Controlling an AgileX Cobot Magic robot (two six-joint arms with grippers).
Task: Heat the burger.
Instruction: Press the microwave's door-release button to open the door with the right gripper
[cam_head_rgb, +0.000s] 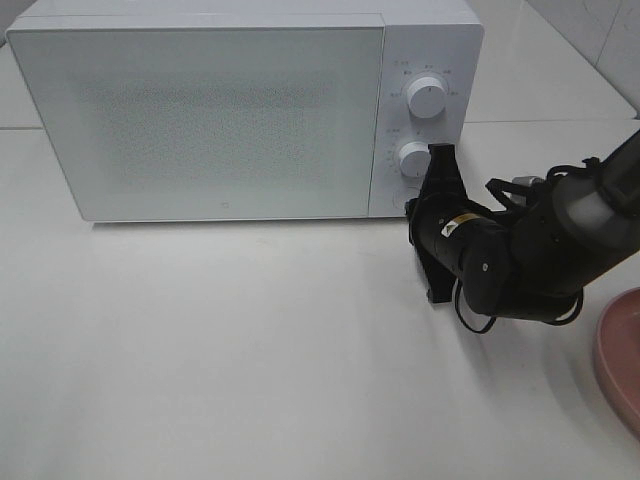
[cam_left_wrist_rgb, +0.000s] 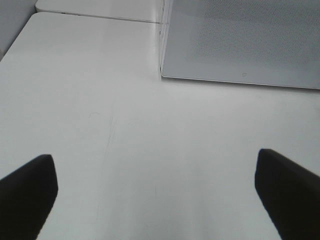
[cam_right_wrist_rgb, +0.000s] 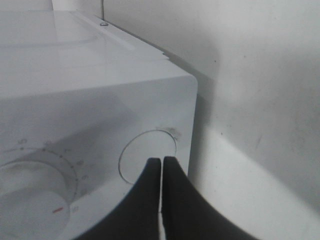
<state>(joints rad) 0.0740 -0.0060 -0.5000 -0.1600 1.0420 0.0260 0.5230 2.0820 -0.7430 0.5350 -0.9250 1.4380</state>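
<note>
No view shows the burger. The white microwave (cam_head_rgb: 230, 110) stands at the back of the table with its door closed. My right gripper (cam_right_wrist_rgb: 161, 161) is shut, and its fingertips meet on the round button (cam_right_wrist_rgb: 145, 147) at the bottom of the control panel, beside the lower knob (cam_right_wrist_rgb: 30, 195). From above, the right gripper (cam_head_rgb: 412, 207) points at the panel's lower corner. My left gripper (cam_left_wrist_rgb: 156, 175) is open with nothing between its fingers (cam_left_wrist_rgb: 30, 190), high over the bare table in front of the microwave's corner (cam_left_wrist_rgb: 165, 75).
A pink plate (cam_head_rgb: 620, 355) lies at the right edge of the table, in front of the right arm. The panel carries an upper knob (cam_head_rgb: 427, 98) and a lower knob (cam_head_rgb: 412, 158). White tabletop (cam_head_rgb: 250, 340) spreads in front of the microwave.
</note>
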